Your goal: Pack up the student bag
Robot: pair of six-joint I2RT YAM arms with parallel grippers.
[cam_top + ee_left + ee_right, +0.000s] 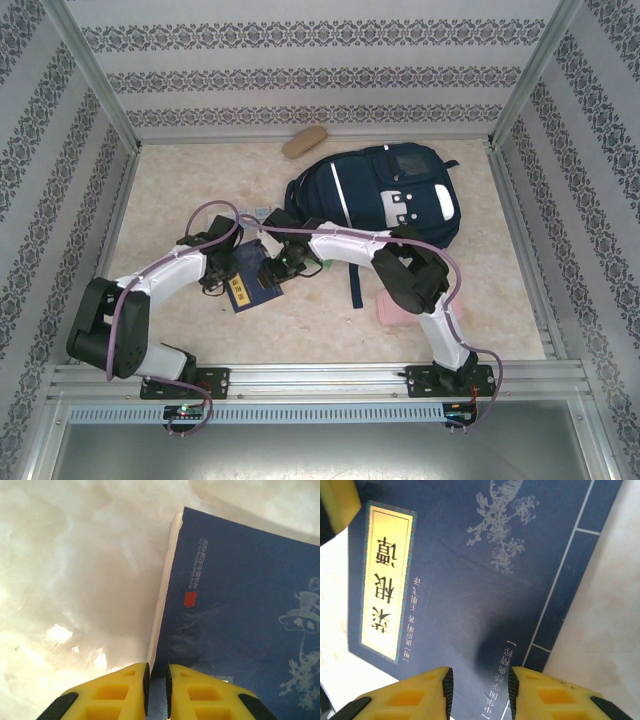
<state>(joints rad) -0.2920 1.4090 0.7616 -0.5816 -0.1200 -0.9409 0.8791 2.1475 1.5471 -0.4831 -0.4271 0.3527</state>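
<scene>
The student bag (385, 195), a navy backpack with white patches, lies flat at the back right of the table. A dark blue book (252, 287) with a gold title label (385, 580) lies on the table to its left. My left gripper (216, 268) is at the book's left edge. In the left wrist view its yellow fingers (157, 692) are nearly together, with nothing between the pads. My right gripper (280, 268) hovers over the book's right side. It (480, 692) stands open above the cover (485, 595), nothing between its fingers.
A flat pink case (393, 311) lies partly under the right arm's elbow. A tan oblong object (305, 143) sits near the back wall. A dark bag strap (355, 285) trails toward the front. Metal frame walls close in the table on both sides.
</scene>
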